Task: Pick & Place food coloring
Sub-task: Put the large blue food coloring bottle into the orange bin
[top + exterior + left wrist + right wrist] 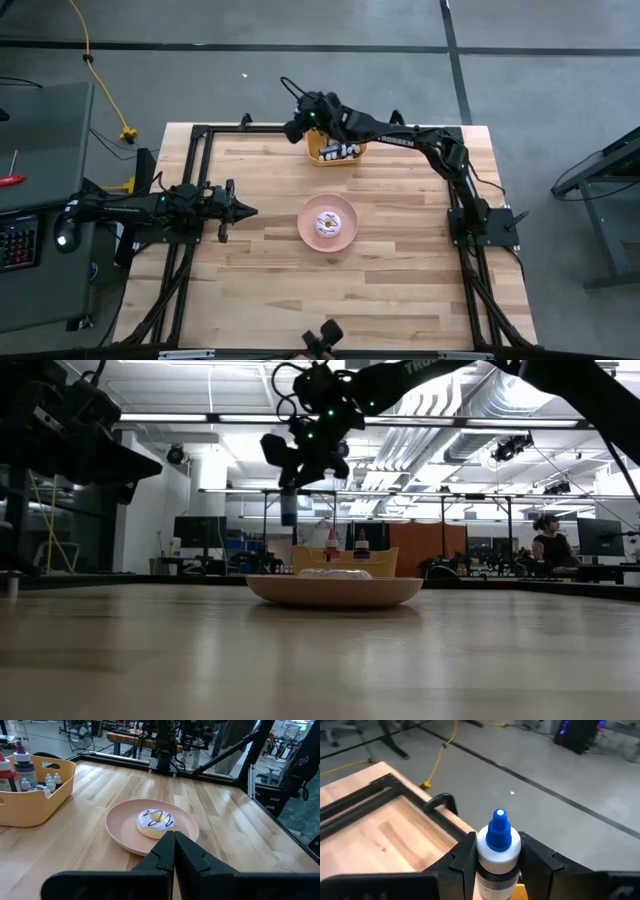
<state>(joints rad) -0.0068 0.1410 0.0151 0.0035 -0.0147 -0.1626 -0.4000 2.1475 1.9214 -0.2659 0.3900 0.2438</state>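
The big wood bench (400, 290) fills the middle of the high view, w/ a black frame round its edges.

The right arm reaches from the right side across to the far edge of the bench. The left arm lies low on the left side, pointing at the middle.

The orange bin (335, 150) sits at the far side of the bench, just under the right arm's end. In the left wrist view it holds more little bottles (50, 784), some w/ a red or dark cap, some tiny & whitish.

The pink plate (328, 224) sits near the middle of the bench, nearer than the bin. A white doughnut (155, 822) w/ dark squiggles lies on it.

The right hand (498, 852) is up in the air over the far-left corner of the bin. It is gripping one food coloring bottle (498, 845), a finger on each side. The bottle has a dark body & a blue pointy cap. In the low view it hangs well above the bench & above the bin.

The left hand (173, 851) hovers just left of the plate, tips pressed together, closed on nothing.

A person (548, 545) sits far off in the room, on the right in the low view.
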